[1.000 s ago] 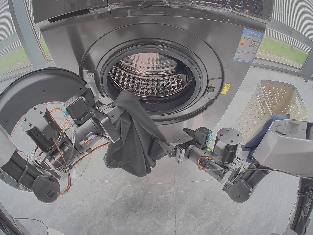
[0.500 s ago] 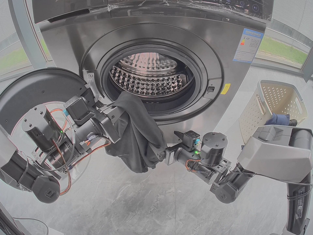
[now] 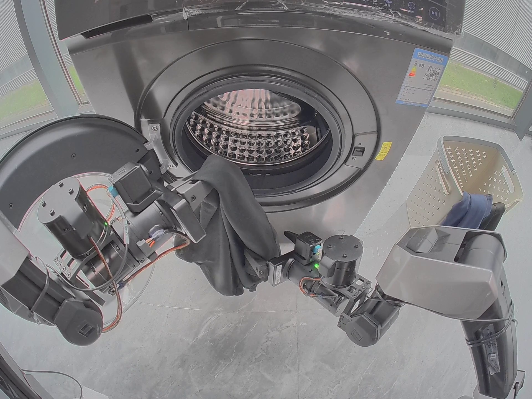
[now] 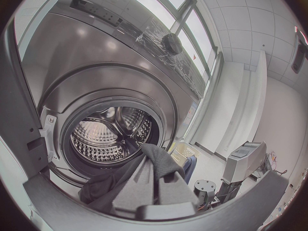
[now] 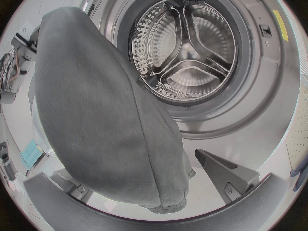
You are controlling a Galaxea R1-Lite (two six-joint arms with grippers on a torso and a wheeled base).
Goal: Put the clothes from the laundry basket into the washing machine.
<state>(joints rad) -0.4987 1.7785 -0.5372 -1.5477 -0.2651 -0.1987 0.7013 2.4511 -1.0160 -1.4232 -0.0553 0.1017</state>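
Note:
A dark grey garment [image 3: 233, 223] hangs in front of the washing machine's open drum [image 3: 255, 123], its top edge at the lip of the opening. My left gripper [image 3: 197, 189] is shut on its upper left part; in the left wrist view the cloth [image 4: 160, 158] drapes over the closed fingers [image 4: 144, 183]. My right gripper [image 3: 256, 264] is open, pressed against the garment's lower right side. In the right wrist view the garment [image 5: 102, 119] covers one finger and the other finger [image 5: 224, 174] stands free. A blue garment [image 3: 468, 209] lies in the cream laundry basket [image 3: 482, 167].
The machine's round door [image 3: 61, 151] is swung open at the left, behind my left arm. The basket stands on the floor to the right of the machine. Bare grey floor [image 3: 233, 350] lies in front.
My right arm has moved left, up to the hanging garment, and pushed its lower part leftward so the cloth bunches. The left gripper has kept its hold in place.

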